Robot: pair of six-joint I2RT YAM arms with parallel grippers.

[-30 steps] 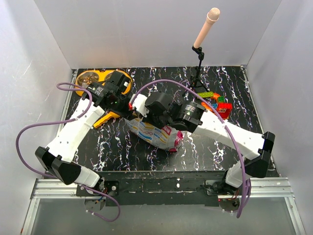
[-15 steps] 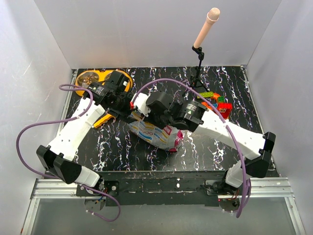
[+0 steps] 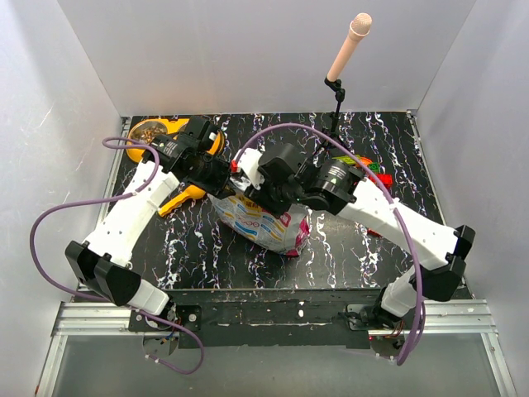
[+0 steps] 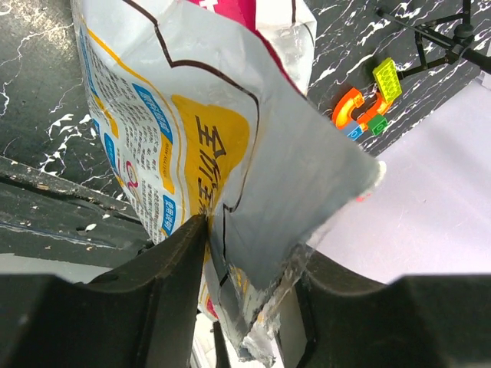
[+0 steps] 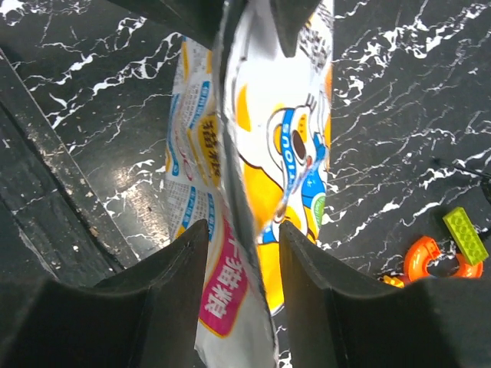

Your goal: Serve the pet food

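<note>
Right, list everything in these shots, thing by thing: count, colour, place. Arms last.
White, yellow and pink printed foil pet food bag: one, mid-table, between both grippers.
Orange-yellow plastic double bowl: one, far left corner.
Brownish kibble: loose fill, apparently in the bowl's left compartment.
Yellow plastic piece: one, beside the left arm, mostly hidden.
Colourful plastic toy bricks: several, orange, green and red, right of the bag.
Beige-headed microphone on black stand: one, far edge.
Black white-veined tabletop: one.
Purple cables: two, one per arm.
Left gripper: black, closed on the bag's top edge.
Right gripper: black, open, astride the bag's edge.
</note>
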